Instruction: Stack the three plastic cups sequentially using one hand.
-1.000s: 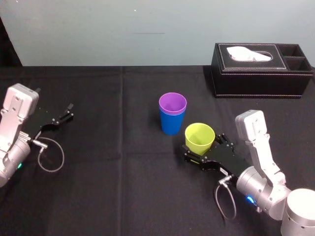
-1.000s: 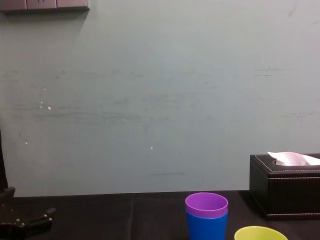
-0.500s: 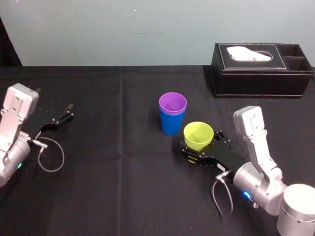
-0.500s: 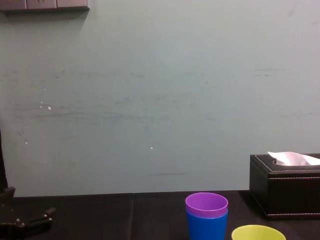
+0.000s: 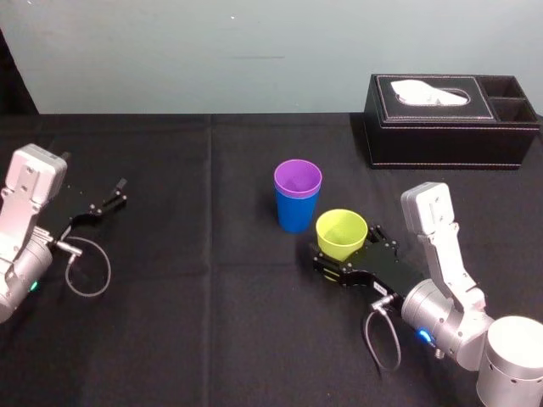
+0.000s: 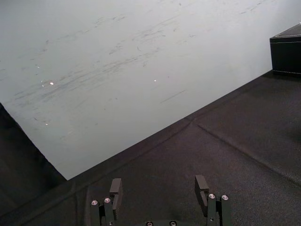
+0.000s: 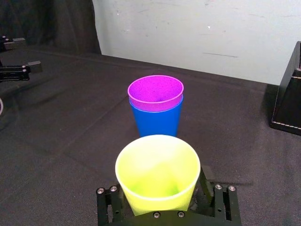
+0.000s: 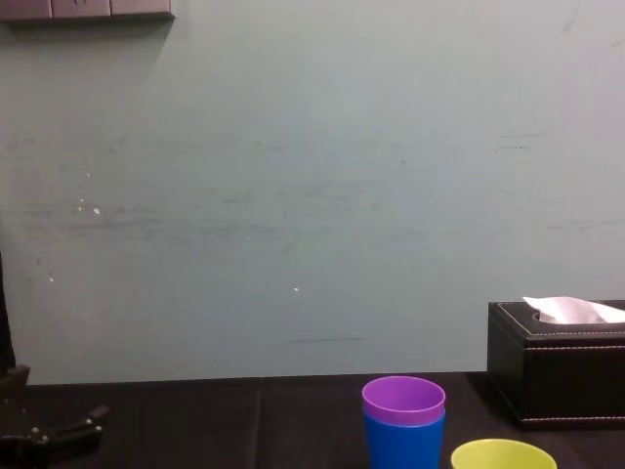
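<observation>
Right gripper (image 5: 339,257) starts to close on the upright yellow-green cup (image 5: 341,233) between its fingers, just beside the purple cup (image 5: 297,179) nested in the blue cup (image 5: 296,217); left gripper (image 5: 113,197) idles, fingers spread.

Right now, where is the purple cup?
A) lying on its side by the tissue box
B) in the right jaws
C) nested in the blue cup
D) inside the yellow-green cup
C: the purple cup sits upright inside the blue cup, with just its rim band above. The right jaws are starting to close on the yellow-green cup beside that pair, and the left jaws sit open and idle at far left.
</observation>
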`<state>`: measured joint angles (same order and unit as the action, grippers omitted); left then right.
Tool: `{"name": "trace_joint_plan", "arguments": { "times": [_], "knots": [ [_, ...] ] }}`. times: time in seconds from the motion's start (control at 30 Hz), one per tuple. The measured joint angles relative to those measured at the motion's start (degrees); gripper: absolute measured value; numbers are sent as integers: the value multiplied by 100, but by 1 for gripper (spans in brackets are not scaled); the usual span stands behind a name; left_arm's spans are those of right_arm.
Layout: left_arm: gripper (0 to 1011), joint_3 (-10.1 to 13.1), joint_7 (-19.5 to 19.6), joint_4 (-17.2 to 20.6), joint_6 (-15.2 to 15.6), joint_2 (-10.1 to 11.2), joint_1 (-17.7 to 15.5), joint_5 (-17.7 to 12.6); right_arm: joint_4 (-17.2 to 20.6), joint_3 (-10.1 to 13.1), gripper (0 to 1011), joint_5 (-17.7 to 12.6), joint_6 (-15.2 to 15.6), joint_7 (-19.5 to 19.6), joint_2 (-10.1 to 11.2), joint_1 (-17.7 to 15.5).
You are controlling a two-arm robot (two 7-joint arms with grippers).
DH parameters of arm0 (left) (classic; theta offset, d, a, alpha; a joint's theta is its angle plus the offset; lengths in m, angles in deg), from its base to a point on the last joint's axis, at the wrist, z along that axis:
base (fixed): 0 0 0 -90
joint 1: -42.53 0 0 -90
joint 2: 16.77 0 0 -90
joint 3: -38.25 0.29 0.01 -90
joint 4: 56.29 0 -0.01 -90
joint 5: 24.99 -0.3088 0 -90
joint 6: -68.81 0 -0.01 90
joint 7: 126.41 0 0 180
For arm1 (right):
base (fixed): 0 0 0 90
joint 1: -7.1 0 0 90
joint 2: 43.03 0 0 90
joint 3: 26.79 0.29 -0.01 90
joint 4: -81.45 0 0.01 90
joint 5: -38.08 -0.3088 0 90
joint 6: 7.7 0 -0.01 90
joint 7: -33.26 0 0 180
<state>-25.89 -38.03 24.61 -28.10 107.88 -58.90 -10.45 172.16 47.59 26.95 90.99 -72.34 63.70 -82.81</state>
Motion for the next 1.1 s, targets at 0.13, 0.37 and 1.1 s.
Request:
{"name": "trace_joint_plan", "arguments": {
  "times": [0.13, 0.37, 1.1],
  "knots": [
    [1011, 0, 0, 0, 0, 0, 0, 0, 4, 0, 908, 0, 0, 0, 2, -3],
    [1011, 0, 0, 0, 0, 0, 0, 0, 10, 0, 734, 3, -4, 4, 3, -7],
    [1011, 0, 0, 0, 0, 0, 0, 0, 736, 150, 726, -20, 0, -14, 224, -204]
  ]
}}
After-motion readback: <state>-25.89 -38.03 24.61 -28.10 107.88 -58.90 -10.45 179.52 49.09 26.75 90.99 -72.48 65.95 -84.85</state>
